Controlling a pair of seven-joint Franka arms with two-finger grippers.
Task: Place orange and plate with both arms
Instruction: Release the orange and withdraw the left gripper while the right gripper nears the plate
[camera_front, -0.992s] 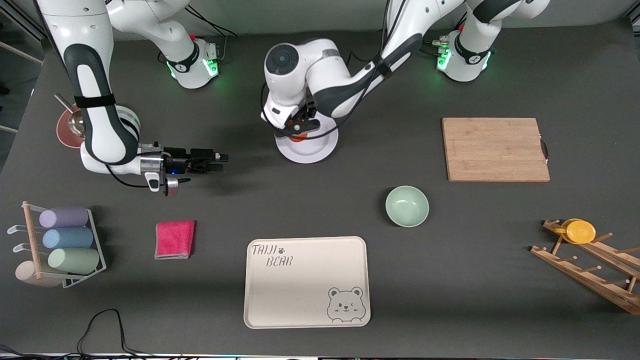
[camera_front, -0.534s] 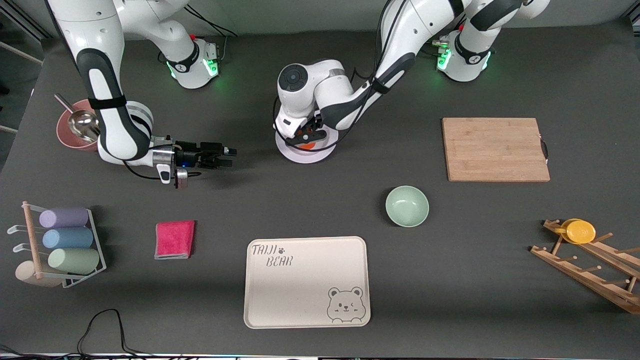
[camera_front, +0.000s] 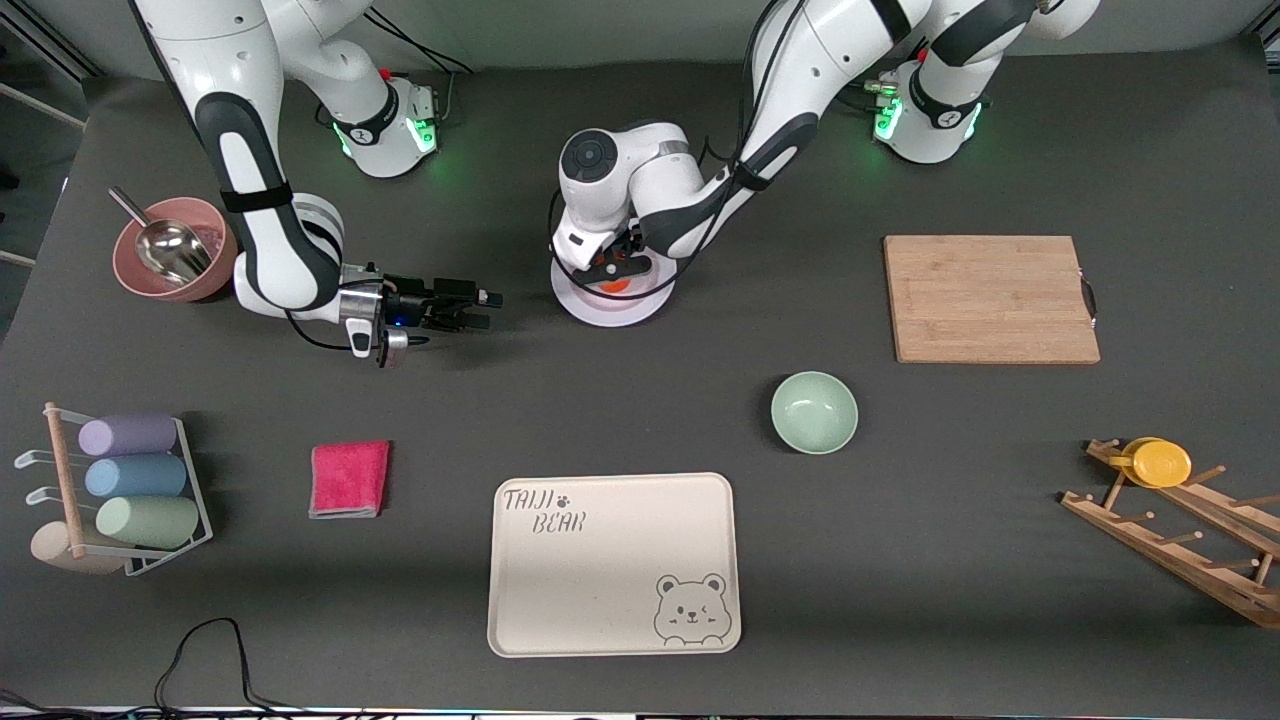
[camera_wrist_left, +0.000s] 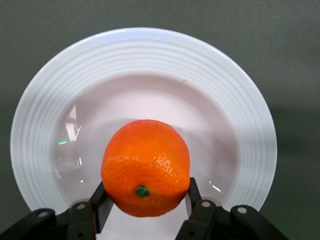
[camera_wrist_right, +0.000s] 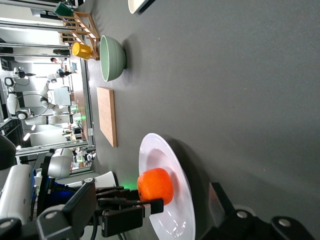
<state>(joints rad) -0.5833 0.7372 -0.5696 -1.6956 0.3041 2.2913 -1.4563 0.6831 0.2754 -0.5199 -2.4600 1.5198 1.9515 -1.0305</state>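
Observation:
The pale plate (camera_front: 612, 308) lies on the dark table between the two bases. My left gripper (camera_front: 616, 272) reaches down over it from above and is shut on the orange (camera_front: 618, 286). In the left wrist view the orange (camera_wrist_left: 146, 167) sits between the two black fingers (camera_wrist_left: 101, 199) over the plate's well (camera_wrist_left: 150, 55), at or just above its surface. My right gripper (camera_front: 486, 305) hovers low beside the plate, toward the right arm's end, lying level, open and holding nothing. The right wrist view shows the orange (camera_wrist_right: 155, 186) and plate (camera_wrist_right: 175, 165) side-on.
A mint-green bowl (camera_front: 814, 411) and a cream bear tray (camera_front: 614, 563) lie nearer the front camera. A wooden board (camera_front: 990, 298) and a dish rack (camera_front: 1180, 530) are toward the left arm's end. A pink bowl with scoop (camera_front: 170, 250), pink cloth (camera_front: 349, 479) and cup rack (camera_front: 120, 490) are toward the right arm's end.
My right gripper has travelled toward the plate, still open. My left gripper has come down toward the plate with the orange still held.

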